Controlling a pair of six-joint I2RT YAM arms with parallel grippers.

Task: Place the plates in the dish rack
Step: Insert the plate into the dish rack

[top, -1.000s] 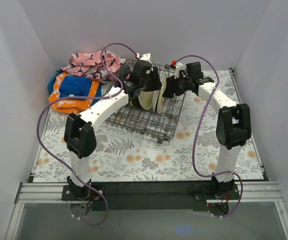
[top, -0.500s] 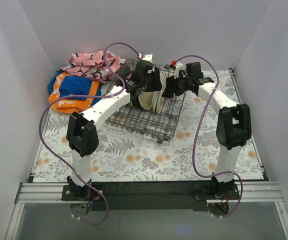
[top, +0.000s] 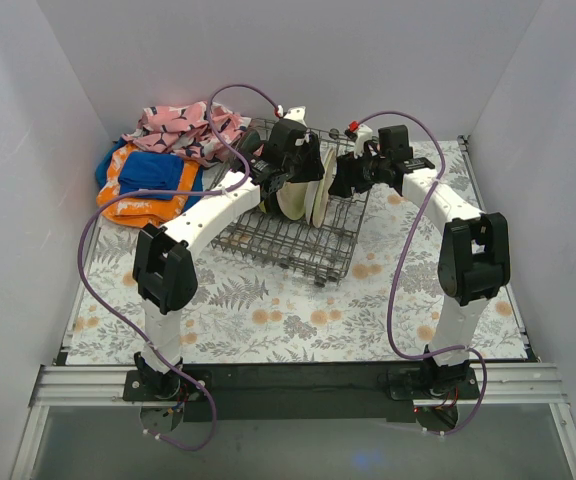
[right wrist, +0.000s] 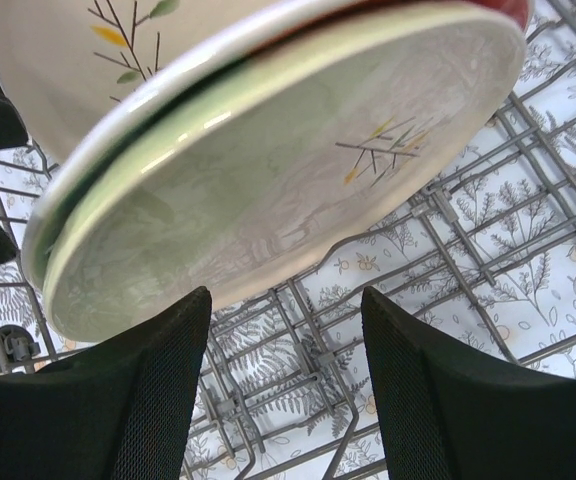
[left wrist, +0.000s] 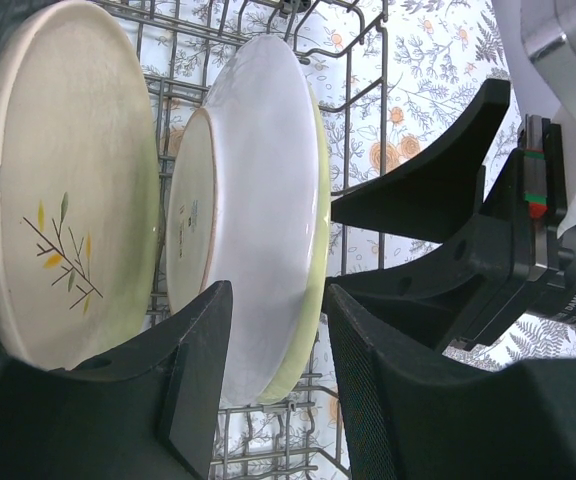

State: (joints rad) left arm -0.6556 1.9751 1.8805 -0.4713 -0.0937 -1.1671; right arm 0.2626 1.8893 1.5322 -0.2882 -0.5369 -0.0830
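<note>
Left wrist view is showing the left gripper (left wrist: 276, 295) part open beside a round cream-and-lime ceramic plate (left wrist: 258, 180) upright in the dark grey wire dish rack (top: 280, 240), while the right gripper (right wrist: 286, 300) is hovering beside it with its jaws wide apart.

On my left wrist feed, the left gripper (left wrist: 274, 300) has its fingers apart near the lower rim of a white-backed, lime-rimmed plate (left wrist: 258, 180). The plate stands on edge in the wire dish rack (left wrist: 381, 120). Just left of it stands a cream sprig plate (left wrist: 58, 200). The right gripper (left wrist: 333, 250) sits spread near the green rim, over floral tablecloth (left wrist: 438, 60).
</note>
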